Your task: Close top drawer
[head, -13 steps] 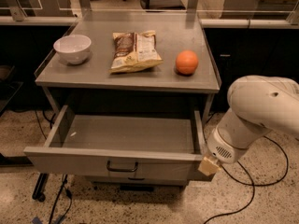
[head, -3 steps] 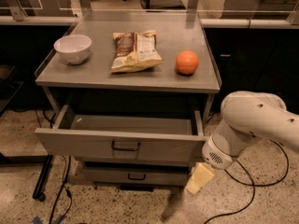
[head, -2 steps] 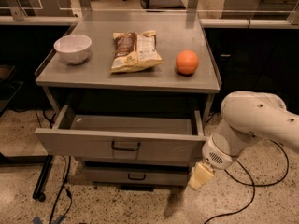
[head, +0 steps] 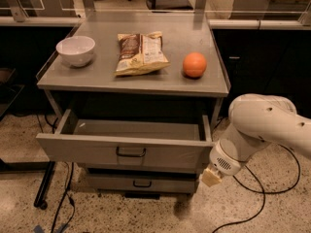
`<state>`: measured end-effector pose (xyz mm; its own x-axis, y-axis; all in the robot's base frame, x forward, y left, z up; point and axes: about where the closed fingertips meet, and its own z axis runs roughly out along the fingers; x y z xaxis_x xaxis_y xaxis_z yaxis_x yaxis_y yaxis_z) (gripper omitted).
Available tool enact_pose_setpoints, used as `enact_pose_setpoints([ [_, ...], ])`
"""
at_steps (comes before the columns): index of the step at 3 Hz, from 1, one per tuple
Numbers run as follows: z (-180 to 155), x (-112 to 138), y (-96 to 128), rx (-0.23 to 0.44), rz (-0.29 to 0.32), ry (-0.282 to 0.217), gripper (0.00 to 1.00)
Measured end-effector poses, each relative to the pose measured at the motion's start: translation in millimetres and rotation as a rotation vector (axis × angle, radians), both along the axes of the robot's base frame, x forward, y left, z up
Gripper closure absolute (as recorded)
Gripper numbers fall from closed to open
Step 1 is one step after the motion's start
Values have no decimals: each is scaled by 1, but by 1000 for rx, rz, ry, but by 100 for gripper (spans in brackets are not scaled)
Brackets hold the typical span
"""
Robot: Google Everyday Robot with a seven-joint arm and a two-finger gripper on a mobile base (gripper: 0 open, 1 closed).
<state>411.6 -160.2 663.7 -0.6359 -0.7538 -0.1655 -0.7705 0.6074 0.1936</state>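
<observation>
The top drawer is a wide grey metal drawer with a small dark loop handle at the centre of its front. It stands partly open under the cart top, and its inside looks empty. My gripper hangs at the end of the white arm, just below and to the right of the drawer front's right bottom corner, close to it; I cannot tell whether it touches it.
On the grey cart top are a white bowl, a chip bag and an orange. A lower drawer is shut below. Black cables lie on the speckled floor at right.
Since the earliest frame the top drawer has slid inward by about half. Over the last second the gripper moved down slightly beside the drawer's right corner; the drawer barely moved.
</observation>
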Motion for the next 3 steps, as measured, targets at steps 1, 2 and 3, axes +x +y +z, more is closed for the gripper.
enact_pose_setpoints([
  [1,9,21,7,-15,4,-42,100],
  [2,17,44,15,-28,-1,-81,100],
  [3,17,64,22,-40,-4,-103,100],
])
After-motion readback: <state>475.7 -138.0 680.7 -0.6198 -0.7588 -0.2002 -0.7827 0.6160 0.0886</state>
